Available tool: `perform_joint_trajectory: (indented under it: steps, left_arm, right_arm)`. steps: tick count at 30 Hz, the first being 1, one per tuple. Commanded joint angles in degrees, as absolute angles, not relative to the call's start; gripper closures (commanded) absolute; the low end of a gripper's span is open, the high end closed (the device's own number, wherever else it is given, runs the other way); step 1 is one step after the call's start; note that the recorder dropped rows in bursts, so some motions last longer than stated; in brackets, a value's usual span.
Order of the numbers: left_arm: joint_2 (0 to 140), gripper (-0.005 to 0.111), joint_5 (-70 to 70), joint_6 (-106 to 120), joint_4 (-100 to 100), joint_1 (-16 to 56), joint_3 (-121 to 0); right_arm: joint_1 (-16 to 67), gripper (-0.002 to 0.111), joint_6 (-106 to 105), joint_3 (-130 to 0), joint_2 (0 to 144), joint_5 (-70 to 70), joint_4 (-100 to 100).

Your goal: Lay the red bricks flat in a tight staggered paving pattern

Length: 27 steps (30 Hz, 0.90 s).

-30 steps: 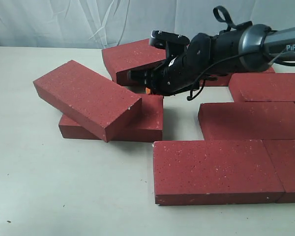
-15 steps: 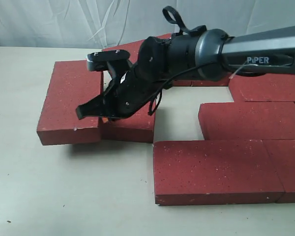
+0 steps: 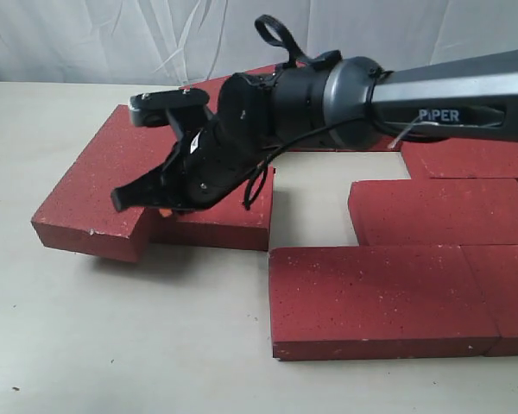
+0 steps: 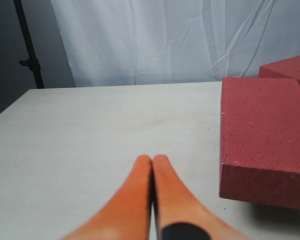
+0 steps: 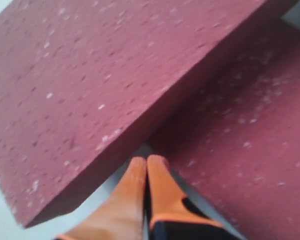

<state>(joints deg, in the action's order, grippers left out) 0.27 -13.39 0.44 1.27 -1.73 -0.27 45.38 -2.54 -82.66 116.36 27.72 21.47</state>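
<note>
Right gripper, fingers together, sitting at seam where red brick is overlapping second brick; open table lying ahead.

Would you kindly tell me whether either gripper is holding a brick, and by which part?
Nothing is held. The right gripper is shut empty, tips at the seam between two red bricks; the left gripper is shut empty over the table.

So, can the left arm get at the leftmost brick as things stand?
Likely yes. Only bare table lies between the left gripper, fingers shut, and the leftmost brick; the right gripper is on its other side.
</note>
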Motion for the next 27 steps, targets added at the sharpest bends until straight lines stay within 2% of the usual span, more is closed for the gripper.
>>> perform_joint_trajectory:
  steps: [1, 14, 27]
  left_arm:
    - [0.0, 0.107, -12.98, 0.45, 1.08, -1.73, 0.0]
    - [0.0, 0.107, -13.35, 0.45, 1.08, -1.73, 0.0]
    - [0.0, 0.107, -13.35, 0.45, 1.08, -1.73, 0.0]
  right_arm:
    - [41.79, 0.109, 0.0, -83.69, 116.32, 24.15, 20.43]
    - [42.96, 0.109, 0.0, -83.82, 123.36, 12.95, 30.71]
    - [51.75, 0.109, -1.7, -97.44, 127.78, 17.13, 29.89]
